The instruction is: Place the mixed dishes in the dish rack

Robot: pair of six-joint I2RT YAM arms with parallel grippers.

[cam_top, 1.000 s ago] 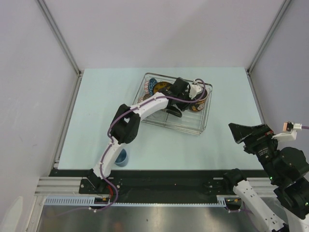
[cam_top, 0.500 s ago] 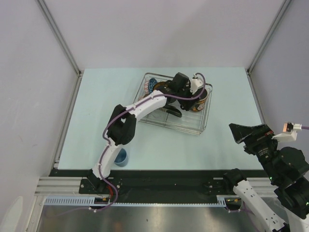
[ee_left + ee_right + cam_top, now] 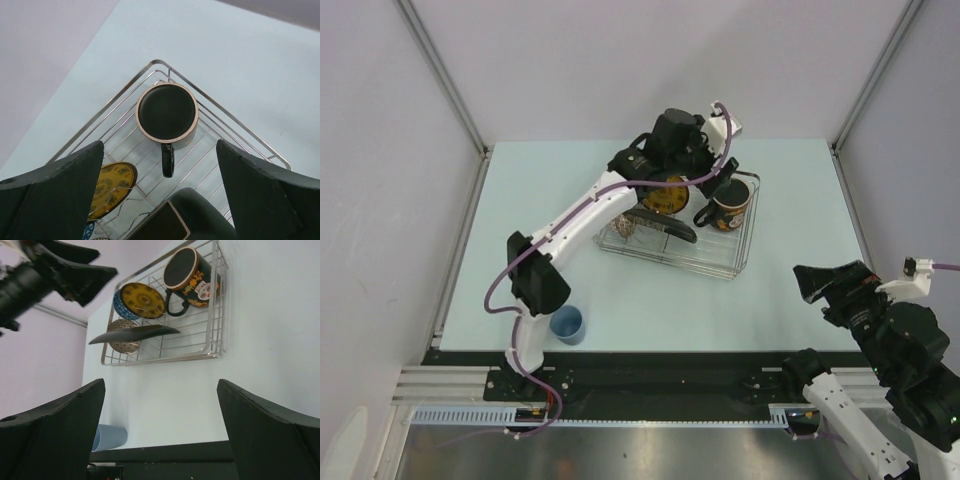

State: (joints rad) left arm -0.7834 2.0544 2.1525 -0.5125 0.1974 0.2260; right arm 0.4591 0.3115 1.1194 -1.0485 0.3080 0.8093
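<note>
The silver wire dish rack (image 3: 735, 262) holds a black mug (image 3: 166, 116) with orange print in its far right corner, dark round face up, handle toward the dark square plate (image 3: 165, 225). A yellow plate (image 3: 112, 182) leans beside it. My left gripper (image 3: 159, 143) hangs open well above the mug, touching nothing. In the right wrist view the rack (image 3: 165, 357) also holds a blue bowl (image 3: 118, 304) and a pinkish bowl (image 3: 122, 344). A light-blue cup (image 3: 566, 324) stands on the table by the left arm's base. My right gripper (image 3: 812, 282) is open and empty, off to the near right.
Grey walls with metal posts close in the table at left, back and right. The black base rail (image 3: 650, 368) runs along the near edge. The left arm (image 3: 580, 225) stretches diagonally from its base over the rack's left half.
The left gripper has opened, let go of the mug and lifted up and back from the rack. The mug stays in the rack corner. The right arm has hardly moved.
</note>
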